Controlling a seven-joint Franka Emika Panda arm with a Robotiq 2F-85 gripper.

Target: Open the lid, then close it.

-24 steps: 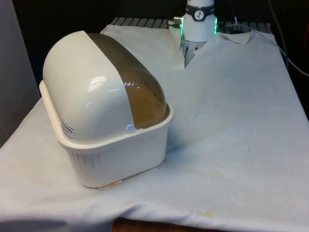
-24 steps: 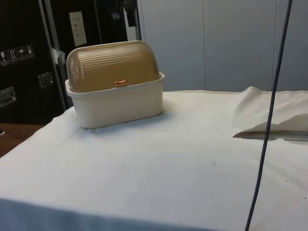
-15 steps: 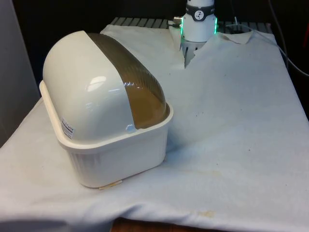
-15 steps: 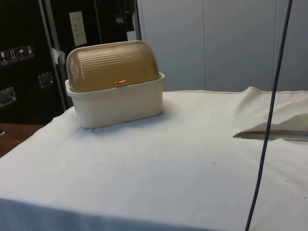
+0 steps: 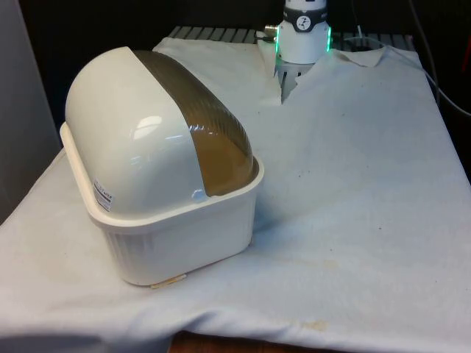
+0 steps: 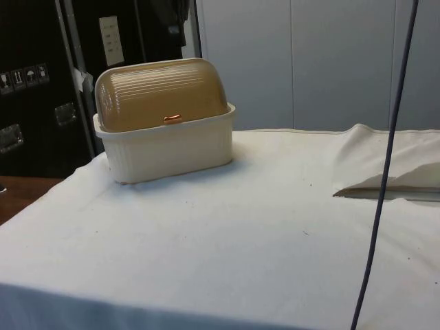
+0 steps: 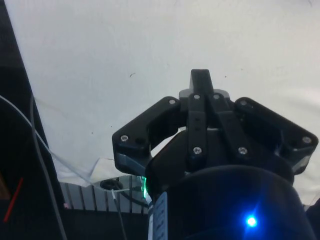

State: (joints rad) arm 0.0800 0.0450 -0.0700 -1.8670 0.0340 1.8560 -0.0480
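Observation:
A cream bread box (image 5: 184, 235) stands on the white cloth at the front view's left, its side turned to that camera. Its brown, ribbed roll-top lid (image 5: 199, 110) is down and shut against the base. In the side view the lid (image 6: 161, 93) faces the open table, and a small orange handle (image 6: 172, 118) sits at its lower edge above the cream base (image 6: 172, 148). In the wrist view my black gripper (image 7: 200, 75) hangs high over bare white cloth, its two fingers pressed together with nothing between them. It is well away from the box.
The robot's white base (image 5: 303, 33) stands at the far end of the table. A dark cable (image 6: 385, 172) hangs down across the side view. The cloth has a raised fold (image 6: 385, 182) near the robot's end. Dark cabinets (image 6: 34, 82) stand behind the box.
The box and its lid have not moved. A dark shape at the top of the side view, above the box, has shifted slightly.

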